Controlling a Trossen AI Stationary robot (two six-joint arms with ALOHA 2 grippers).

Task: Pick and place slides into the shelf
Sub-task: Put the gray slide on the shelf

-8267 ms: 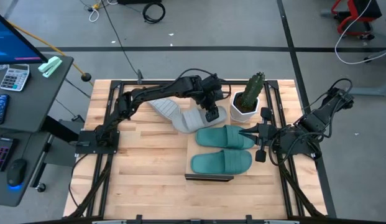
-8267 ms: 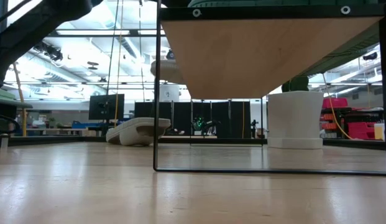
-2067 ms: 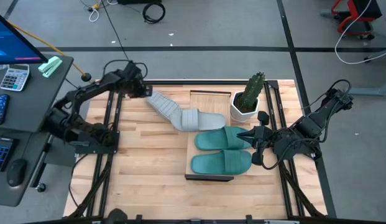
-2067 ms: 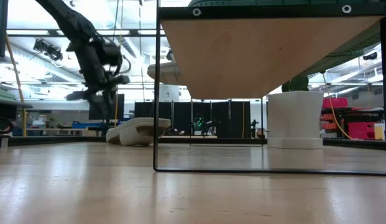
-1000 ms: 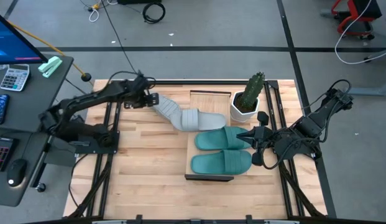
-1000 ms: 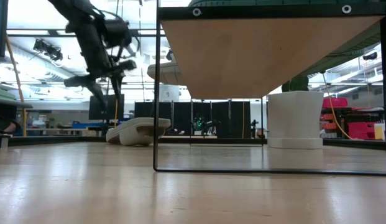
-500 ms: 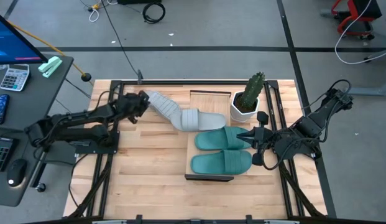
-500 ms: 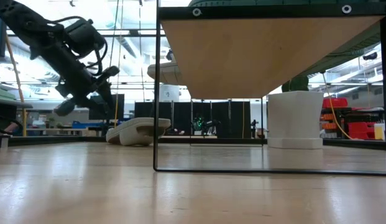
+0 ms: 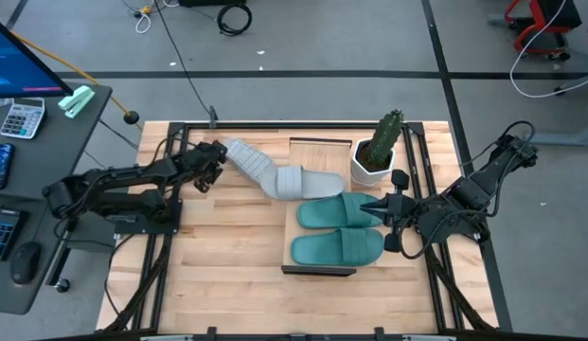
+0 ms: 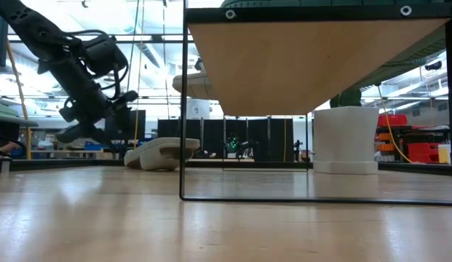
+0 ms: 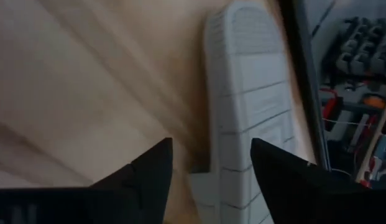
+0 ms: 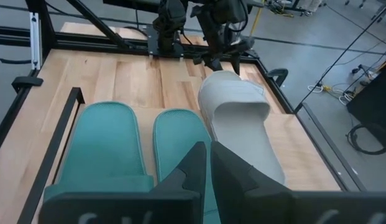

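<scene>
Two teal slides point(image 9: 341, 210) point(image 9: 336, 247) lie side by side on the shelf point(image 9: 322, 145). A light grey slide point(image 9: 311, 181) sits beside them at the shelf's left edge. The second grey slide point(image 9: 250, 161) lies sole up to the left of it; in the high view their ends overlap. My left gripper point(image 9: 211, 165) is open and hangs above the tabletop just left of the sole-up slide point(image 11: 248, 93), with its fingers apart from it. My right gripper point(image 9: 377, 206) is shut at the shelf's right edge, above the teal slides point(image 12: 177, 138).
A white pot with a cactus point(image 9: 374, 156) stands at the shelf's far right corner. In the low view the shelf point(image 10: 313, 58) is a raised board on thin dark legs. Bare slatted tabletop point(image 9: 218, 246) spreads left of and near the shelf.
My left gripper has drawn back from above the light grey slide toward the table's left and has come down lower, while its arm folded back toward its base. The slides and my right arm have stayed where they were.
</scene>
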